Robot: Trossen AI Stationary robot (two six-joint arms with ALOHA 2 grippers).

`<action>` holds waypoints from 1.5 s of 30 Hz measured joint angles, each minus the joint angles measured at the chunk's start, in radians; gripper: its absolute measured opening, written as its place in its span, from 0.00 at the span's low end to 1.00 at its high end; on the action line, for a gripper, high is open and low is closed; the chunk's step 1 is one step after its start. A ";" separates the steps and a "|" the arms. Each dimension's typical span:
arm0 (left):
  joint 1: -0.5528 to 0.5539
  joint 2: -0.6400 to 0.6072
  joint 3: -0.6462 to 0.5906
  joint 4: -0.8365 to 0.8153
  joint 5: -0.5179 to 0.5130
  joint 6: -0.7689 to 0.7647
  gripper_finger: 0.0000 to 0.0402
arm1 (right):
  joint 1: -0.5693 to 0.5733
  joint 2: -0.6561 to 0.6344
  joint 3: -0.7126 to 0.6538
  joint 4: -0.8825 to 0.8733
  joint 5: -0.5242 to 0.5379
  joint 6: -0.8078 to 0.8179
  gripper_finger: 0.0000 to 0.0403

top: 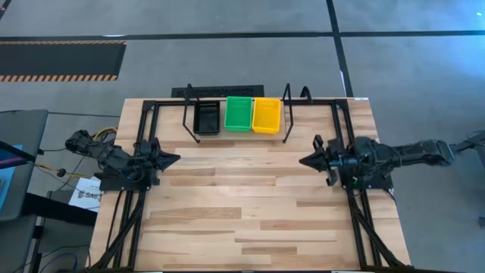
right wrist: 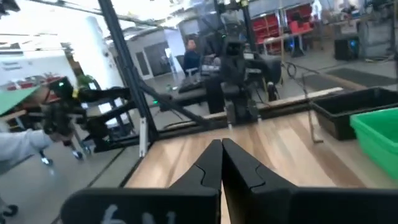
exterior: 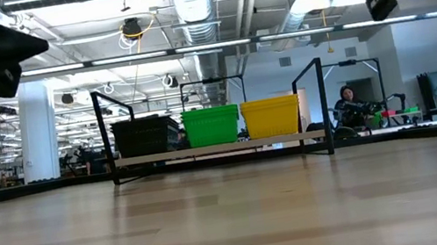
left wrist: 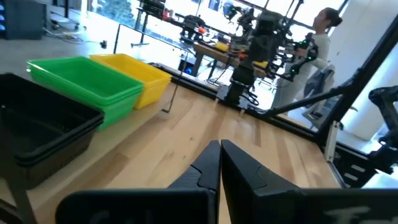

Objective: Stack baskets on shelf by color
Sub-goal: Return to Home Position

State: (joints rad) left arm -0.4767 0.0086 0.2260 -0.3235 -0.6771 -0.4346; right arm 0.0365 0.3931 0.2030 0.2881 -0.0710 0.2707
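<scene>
Parking the arms is all I judge remains: the black baskets (top: 206, 117), green baskets (top: 239, 113) and yellow baskets (top: 266, 114) sit stacked by colour, side by side on the shelf (exterior: 205, 150) at the far edge of the desk (top: 242, 212). With the left pincer (top: 176, 159) and right pincer (top: 303, 161) pressed together, empty and well apart, I'd fold each arm home slowly, clear of the shelf's wire uprights.

No text, brand or number can be read in full anywhere. A white sheet (top: 85, 194) just off the left edge of the worktop (top: 250, 220) carries dark print too small to make out in full. Pale marks (right wrist: 127, 216) on the dark body behind the right gripper (right wrist: 221, 144) are too blurred to read in full. A black-and-orange striped hazard band (top: 61, 76) marks the floor (top: 227, 61).
</scene>
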 joint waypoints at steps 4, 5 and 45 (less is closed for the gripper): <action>0.000 0.000 0.000 -0.004 -0.020 0.004 0.00 | 0.098 -0.018 -0.059 0.134 0.090 -0.036 0.07; 0.000 0.000 0.000 -0.007 -0.020 0.003 0.00 | 0.113 -0.032 -0.085 0.196 0.097 -0.059 0.07; 0.003 0.020 -0.215 0.480 -0.040 0.204 0.00 | -0.036 -0.331 -0.034 -0.146 -0.092 -0.095 0.08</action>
State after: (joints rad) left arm -0.4741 0.0290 0.0114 0.1561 -0.7171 -0.2304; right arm 0.0002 0.0623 0.1686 0.1420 -0.1631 0.1761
